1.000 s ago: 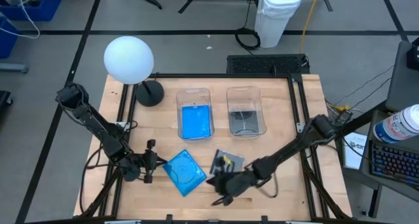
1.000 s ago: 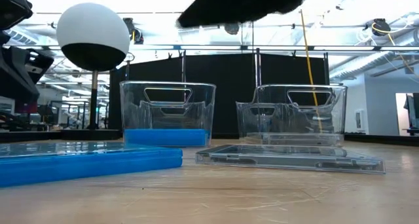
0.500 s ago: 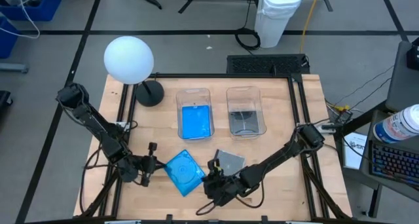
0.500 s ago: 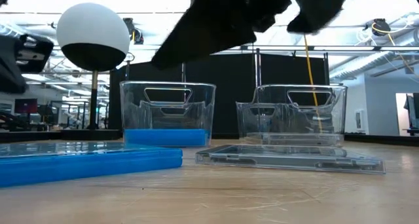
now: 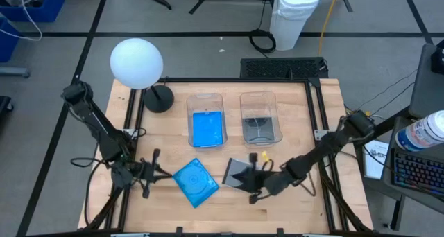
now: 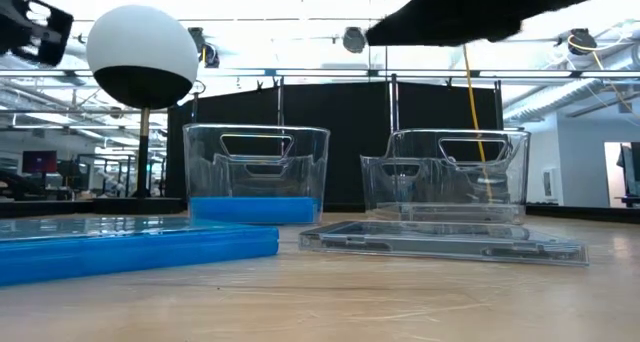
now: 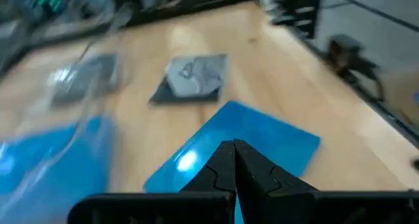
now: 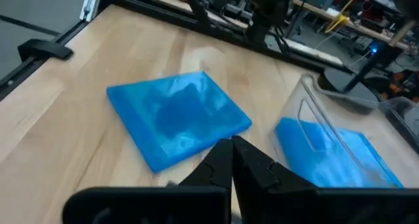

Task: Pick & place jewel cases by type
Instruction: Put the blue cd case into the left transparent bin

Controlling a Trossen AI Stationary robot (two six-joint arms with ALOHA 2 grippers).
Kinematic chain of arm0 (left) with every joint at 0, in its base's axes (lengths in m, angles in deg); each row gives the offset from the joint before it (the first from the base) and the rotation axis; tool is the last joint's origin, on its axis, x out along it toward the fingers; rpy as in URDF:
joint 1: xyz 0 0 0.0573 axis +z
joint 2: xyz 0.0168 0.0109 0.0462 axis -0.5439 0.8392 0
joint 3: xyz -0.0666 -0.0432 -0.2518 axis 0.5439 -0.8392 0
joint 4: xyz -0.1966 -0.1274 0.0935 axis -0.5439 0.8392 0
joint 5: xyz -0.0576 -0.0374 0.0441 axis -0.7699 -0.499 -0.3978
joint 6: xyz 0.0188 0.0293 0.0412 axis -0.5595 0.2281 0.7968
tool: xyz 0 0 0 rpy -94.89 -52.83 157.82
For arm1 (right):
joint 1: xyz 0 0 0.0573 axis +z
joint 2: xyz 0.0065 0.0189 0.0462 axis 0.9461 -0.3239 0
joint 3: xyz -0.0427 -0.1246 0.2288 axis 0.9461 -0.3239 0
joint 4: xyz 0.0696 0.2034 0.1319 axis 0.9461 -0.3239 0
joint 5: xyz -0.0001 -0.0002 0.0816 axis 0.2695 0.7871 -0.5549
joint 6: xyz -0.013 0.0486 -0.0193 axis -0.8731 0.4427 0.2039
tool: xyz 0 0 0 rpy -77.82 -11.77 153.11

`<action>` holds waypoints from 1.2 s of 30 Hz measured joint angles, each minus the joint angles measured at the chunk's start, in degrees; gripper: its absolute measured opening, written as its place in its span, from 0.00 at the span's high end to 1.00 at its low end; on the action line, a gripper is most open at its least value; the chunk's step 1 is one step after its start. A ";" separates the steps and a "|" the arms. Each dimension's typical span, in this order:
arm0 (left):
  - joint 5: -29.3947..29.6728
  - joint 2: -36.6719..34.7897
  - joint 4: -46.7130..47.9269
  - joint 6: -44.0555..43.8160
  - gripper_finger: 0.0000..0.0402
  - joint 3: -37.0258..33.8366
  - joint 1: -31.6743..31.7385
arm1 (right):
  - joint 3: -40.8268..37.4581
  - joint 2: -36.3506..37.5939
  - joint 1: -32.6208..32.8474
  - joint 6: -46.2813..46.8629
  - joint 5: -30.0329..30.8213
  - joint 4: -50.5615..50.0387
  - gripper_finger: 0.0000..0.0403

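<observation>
A bright blue jewel case (image 5: 196, 183) (image 8: 173, 122) lies flat on the wood near the front edge. A grey see-through jewel case (image 5: 239, 169) (image 7: 193, 76) lies flat just to its right. My left gripper (image 5: 161, 172) (image 7: 234, 160) hangs shut to the left of the blue case, pointing at it, well above the table. My right gripper (image 5: 245, 183) (image 8: 232, 160) is shut above the grey case's near edge, clear of it and pointing toward the blue case. Neither gripper holds anything.
Two clear tubs stand behind the cases. The left tub (image 5: 207, 119) (image 6: 256, 172) holds a blue case and the right tub (image 5: 260, 117) (image 6: 445, 177) holds grey ones. A white globe lamp (image 5: 137, 62) stands at the far left. Black frame rails (image 5: 316, 119) line the table's sides.
My left gripper has risen and drawn back a little toward the table's left edge, staying shut. My right gripper swung left toward the blue case, then back toward the right and far side over the grey case. Both cases lie where they were.
</observation>
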 joint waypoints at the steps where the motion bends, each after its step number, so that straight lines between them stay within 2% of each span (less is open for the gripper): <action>1: 0.61 -1.23 3.00 -3.35 0.99 0.00 0.35 | -0.28 0.20 0.28 0.39 0.04 -0.17 1.00; 4: 0.69 -2.46 10.30 -12.99 0.99 0.00 2.16 | 0.36 -1.35 1.12 1.56 -0.02 -0.64 1.00; 6: -1.60 -1.21 12.95 -17.38 0.99 0.00 3.98 | 2.45 -4.38 1.34 2.42 -1.86 -0.84 1.00; 12: -12.85 11.06 14.59 -22.13 0.99 3.06 8.36 | 11.06 -14.91 -0.31 2.82 -15.52 -4.88 1.00; 15: -14.84 16.41 21.66 -25.48 0.99 6.46 9.24 | 16.14 -19.08 -1.20 3.64 -18.22 -9.25 1.00; 19: -15.82 20.80 29.43 -31.64 0.99 10.42 10.32 | 21.91 -23.67 -2.96 5.48 -18.46 -14.64 1.00; 28: -20.28 23.04 32.98 -32.22 0.98 14.86 12.32 | 26.01 -27.59 -4.83 8.25 -25.59 -15.99 1.00; 36: -22.71 26.20 31.95 -33.21 0.98 14.99 14.55 | 26.08 -28.74 -6.60 8.77 -24.26 -16.18 1.00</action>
